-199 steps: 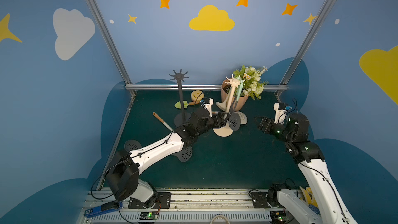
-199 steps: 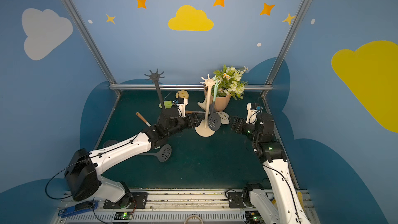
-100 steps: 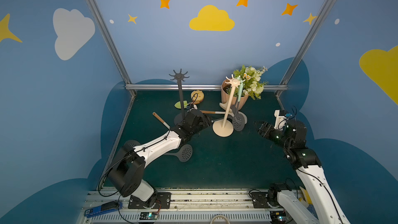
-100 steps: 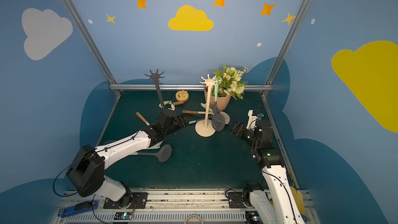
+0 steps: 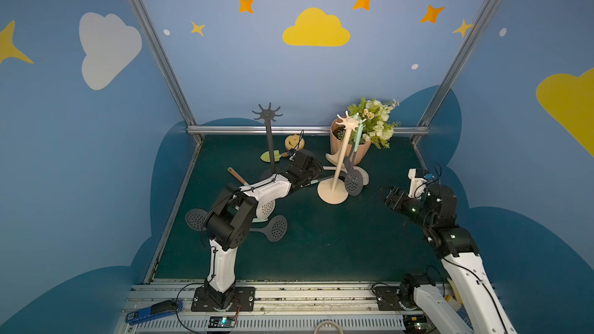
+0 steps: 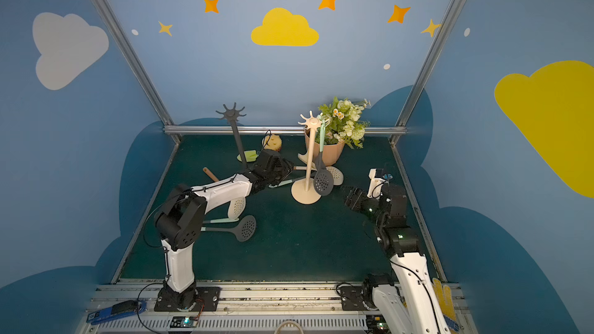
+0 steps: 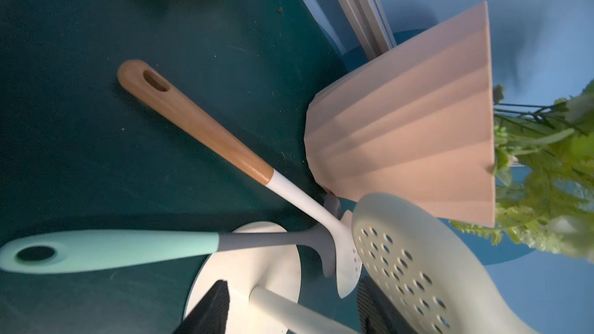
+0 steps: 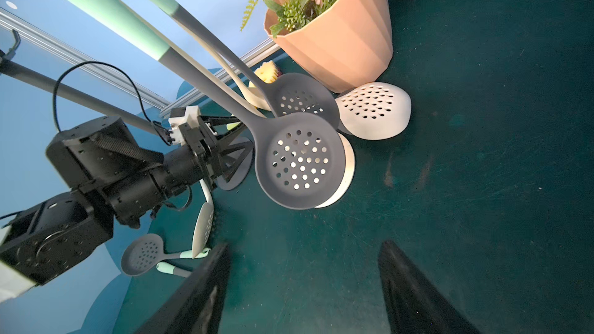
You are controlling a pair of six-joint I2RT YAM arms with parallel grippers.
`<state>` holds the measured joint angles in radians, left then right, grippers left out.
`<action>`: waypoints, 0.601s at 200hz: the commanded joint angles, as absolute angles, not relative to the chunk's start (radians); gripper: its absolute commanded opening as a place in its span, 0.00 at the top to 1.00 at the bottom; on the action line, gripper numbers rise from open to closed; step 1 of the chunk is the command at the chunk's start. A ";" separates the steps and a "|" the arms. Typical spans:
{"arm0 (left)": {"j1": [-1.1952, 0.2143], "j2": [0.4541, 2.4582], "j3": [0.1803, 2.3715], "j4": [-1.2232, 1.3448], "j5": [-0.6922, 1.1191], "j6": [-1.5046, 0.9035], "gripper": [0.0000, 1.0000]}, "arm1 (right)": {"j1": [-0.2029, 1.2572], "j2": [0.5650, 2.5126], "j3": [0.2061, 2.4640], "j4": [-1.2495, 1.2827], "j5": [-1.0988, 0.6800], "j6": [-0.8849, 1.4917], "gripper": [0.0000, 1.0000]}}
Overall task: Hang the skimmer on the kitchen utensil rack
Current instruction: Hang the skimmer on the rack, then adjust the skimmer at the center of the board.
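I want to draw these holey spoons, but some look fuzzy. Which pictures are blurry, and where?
Left wrist view: dim; the mint-handled skimmer looks sharp, but the flowers are fuzzy.
Right wrist view: brighter; the hanging grey skimmer is crisp, holes and all.
In both top views: sharp, but the metal posts lean outward, likely because of a wide lens.

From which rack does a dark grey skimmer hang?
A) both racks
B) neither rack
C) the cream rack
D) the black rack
C: the dark grey skimmer hangs by its mint handle from the cream rack; the black rack carries nothing.
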<state>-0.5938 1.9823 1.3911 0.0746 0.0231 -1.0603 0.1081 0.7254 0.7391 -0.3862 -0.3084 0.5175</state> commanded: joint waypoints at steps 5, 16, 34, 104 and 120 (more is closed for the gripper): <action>-0.562 2.037 1.428 0.117 0.068 -1.106 0.36 | 0.105 0.725 0.727 -0.354 -0.309 0.498 0.28; -0.550 2.059 1.441 0.127 0.090 -1.108 0.35 | 0.101 0.731 0.725 -0.349 -0.302 0.497 0.28; -0.533 2.094 1.471 0.131 0.133 -1.108 0.35 | 0.081 0.757 0.721 -0.335 -0.306 0.510 0.28; -0.483 2.222 1.579 0.130 0.205 -1.128 0.33 | -0.048 0.861 0.703 -0.225 -0.435 0.580 0.28; -0.477 2.255 1.614 0.115 0.247 -1.148 0.33 | -0.064 0.868 0.704 -0.225 -0.442 0.580 0.28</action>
<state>-0.4877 2.2093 1.5642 0.1230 0.1944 -1.1202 -0.0437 0.8646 0.7074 -0.2729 -0.3977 0.5655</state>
